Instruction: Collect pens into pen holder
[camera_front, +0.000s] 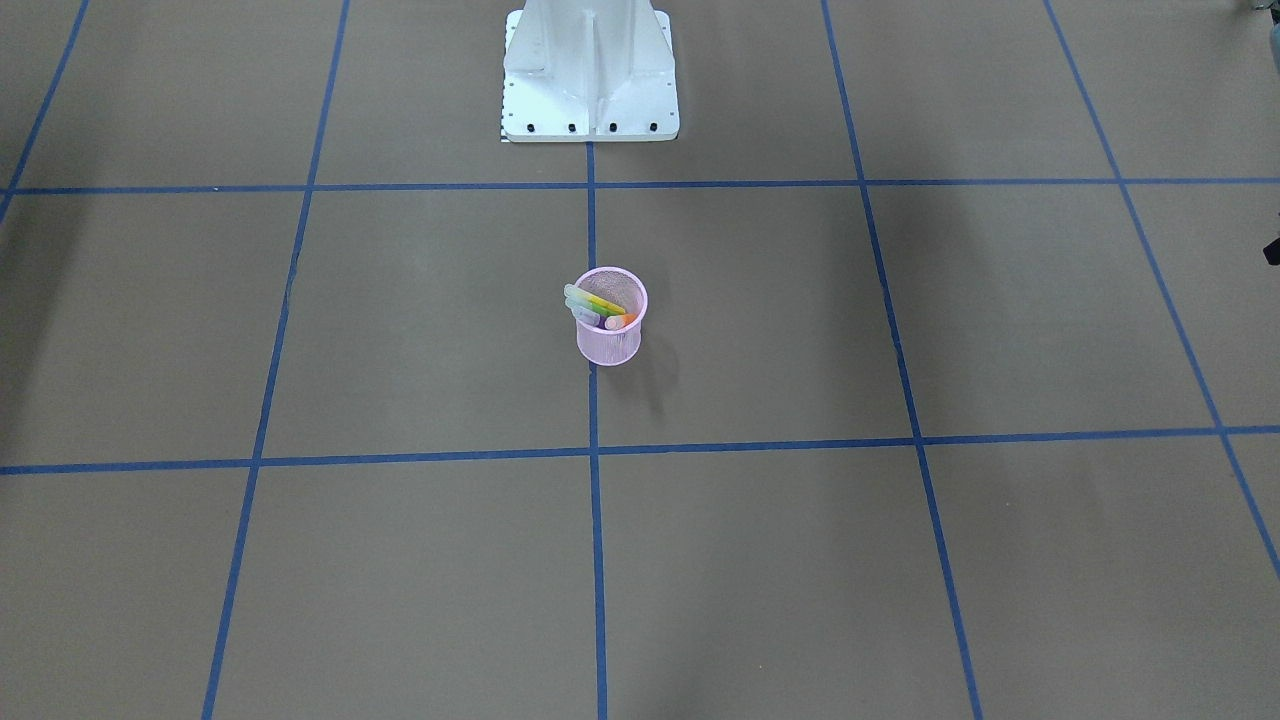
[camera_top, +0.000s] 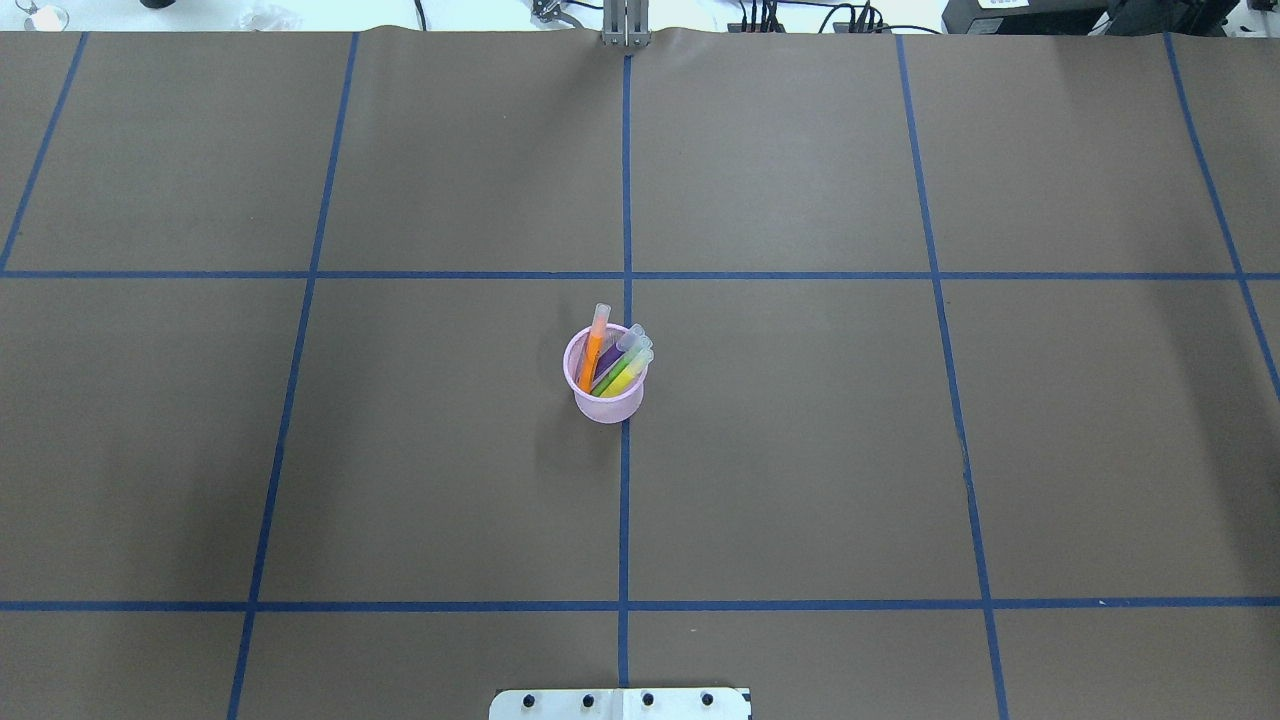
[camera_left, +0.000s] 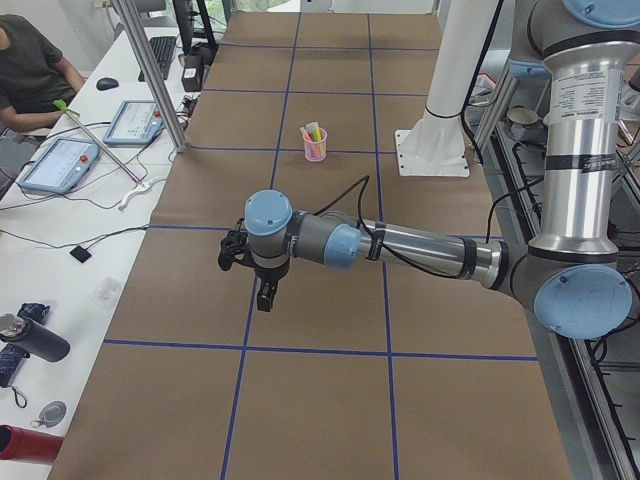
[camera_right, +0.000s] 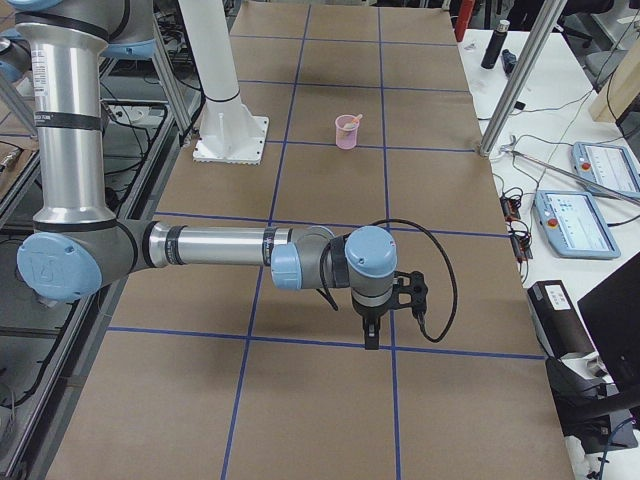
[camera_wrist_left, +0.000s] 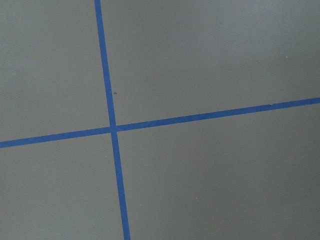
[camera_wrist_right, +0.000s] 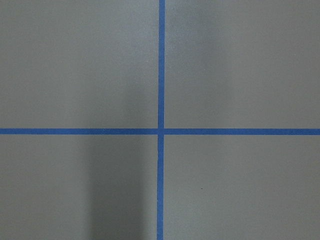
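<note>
The pink mesh pen holder (camera_top: 607, 405) stands upright at the middle of the table, on the centre blue line. It also shows in the front view (camera_front: 608, 345) and both side views (camera_left: 315, 150) (camera_right: 347, 134). Inside it lean the orange pen (camera_top: 594, 347), purple pen (camera_top: 610, 357), green pen (camera_top: 620, 366) and yellowish pen (camera_top: 630, 374), cap ends up. No pen lies on the table. My left gripper (camera_left: 266, 296) and right gripper (camera_right: 371, 336) hang over the table's ends, far from the holder. They show only in the side views, so I cannot tell whether they are open or shut.
A white post stands behind the holder. Blue tape lines (camera_top: 625, 500) grid the brown table. Operators' desks with tablets (camera_left: 135, 120) (camera_right: 572, 222), a metal post (camera_right: 520, 75) and a seated person (camera_left: 30, 70) flank the table's far side.
</note>
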